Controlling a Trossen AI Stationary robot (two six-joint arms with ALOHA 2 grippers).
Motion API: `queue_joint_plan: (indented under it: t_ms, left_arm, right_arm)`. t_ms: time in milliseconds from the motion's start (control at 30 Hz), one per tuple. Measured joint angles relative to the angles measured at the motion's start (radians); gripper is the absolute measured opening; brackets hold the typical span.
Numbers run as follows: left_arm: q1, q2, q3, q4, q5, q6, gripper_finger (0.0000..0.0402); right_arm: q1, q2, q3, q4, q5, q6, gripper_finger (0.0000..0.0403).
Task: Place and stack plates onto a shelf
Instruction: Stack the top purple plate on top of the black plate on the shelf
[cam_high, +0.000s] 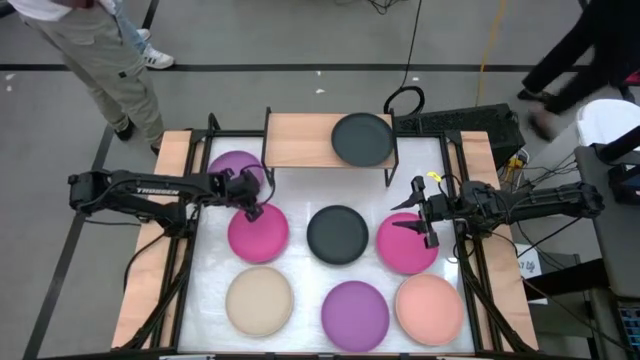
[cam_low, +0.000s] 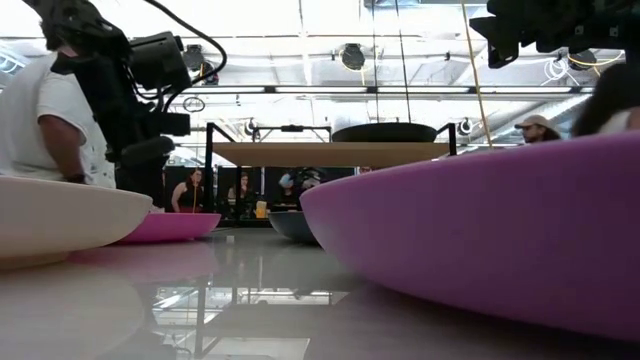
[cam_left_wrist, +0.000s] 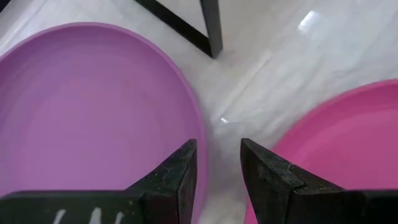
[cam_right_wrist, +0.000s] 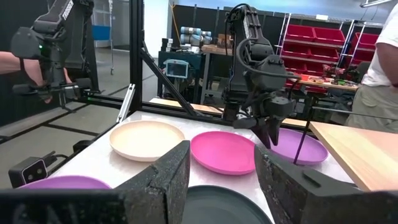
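Note:
The shelf (cam_high: 300, 140) stands at the table's far side with one dark plate (cam_high: 363, 138) on its right half. A purple plate (cam_high: 232, 168) lies by the shelf's left legs. A magenta plate (cam_high: 258, 235), a dark plate (cam_high: 337, 233) and a second magenta plate (cam_high: 400, 250) lie in a row, with beige (cam_high: 259, 300), purple (cam_high: 355, 312) and salmon (cam_high: 430, 308) plates nearer. My left gripper (cam_left_wrist: 219, 177) is open, its fingers either side of the purple plate's near rim (cam_left_wrist: 198, 134), beside the left magenta plate (cam_left_wrist: 348, 143). My right gripper (cam_high: 418, 226) is open and empty over the right magenta plate.
Black frame bars and wooden strips run along the table's left (cam_high: 165, 230) and right (cam_high: 475, 230) sides. The shelf's thin black leg (cam_left_wrist: 211, 28) stands close beyond the purple plate. The shelf's left half is bare. People stand beyond the far edge (cam_high: 100, 50).

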Motion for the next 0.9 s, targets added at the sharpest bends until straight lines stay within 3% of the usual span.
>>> queue_joint_plan:
  t_ms: [900]
  left_arm:
    - [0.020,0.013,0.000,0.048,0.001,-0.023,0.0129]
  right_arm:
    - [0.000,0.000,0.000,0.011,0.000,0.007,0.0159]
